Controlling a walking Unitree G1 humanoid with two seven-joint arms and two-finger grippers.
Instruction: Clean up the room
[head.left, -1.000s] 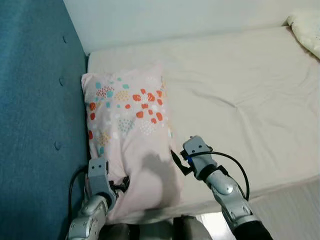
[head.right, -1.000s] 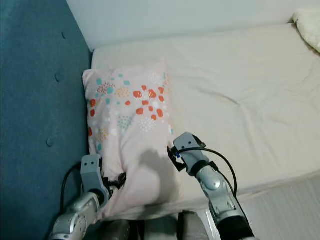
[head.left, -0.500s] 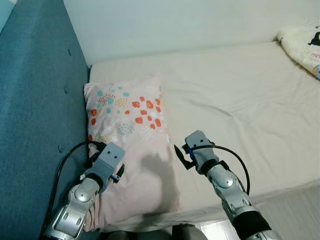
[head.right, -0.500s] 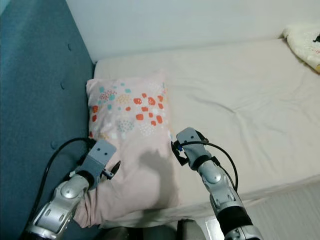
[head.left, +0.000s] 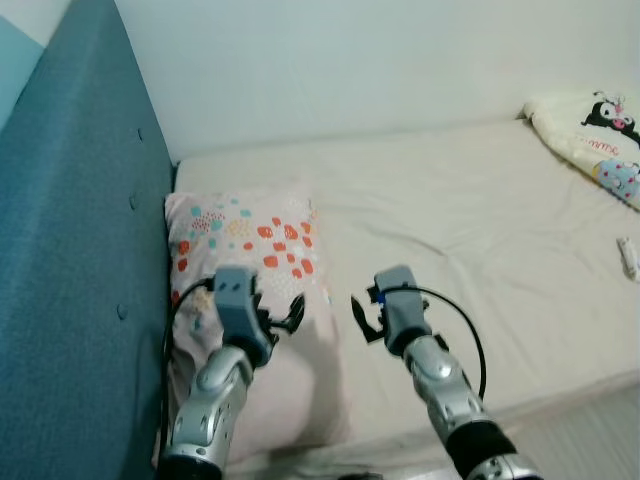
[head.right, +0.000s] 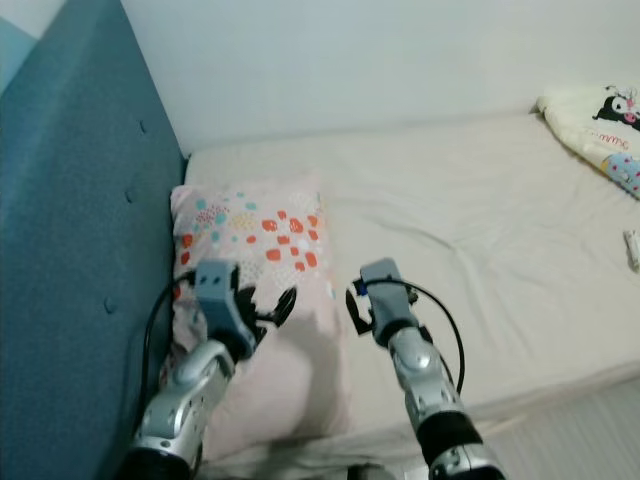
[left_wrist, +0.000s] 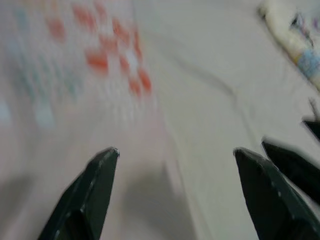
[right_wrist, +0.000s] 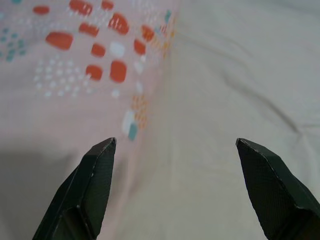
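A pale pink pillow (head.left: 245, 235) with red and teal spots lies flat on the cream mattress (head.left: 470, 220), against the blue headboard (head.left: 70, 250). My left gripper (head.left: 283, 316) hovers open over the pillow's near half, holding nothing; the left wrist view shows its fingers (left_wrist: 100, 170) spread above the spotted fabric (left_wrist: 75, 90). My right gripper (head.left: 361, 316) stands open just off the pillow's right edge, above the sheet. In the right wrist view its fingers (right_wrist: 100, 165) straddle the pillow's edge (right_wrist: 142, 100), with nothing between them.
A cream blanket with a cartoon print (head.left: 585, 125) is bunched at the bed's far right. A small white object (head.left: 628, 257) lies on the mattress near the right edge. The white wall (head.left: 350, 70) runs behind the bed, and pale floor (head.right: 590, 430) shows at the lower right.
The camera has tilted up, bringing the blanket into view. My left arm has risen from the pillow's near left edge to above the pillow. The right gripper stays beside the pillow.
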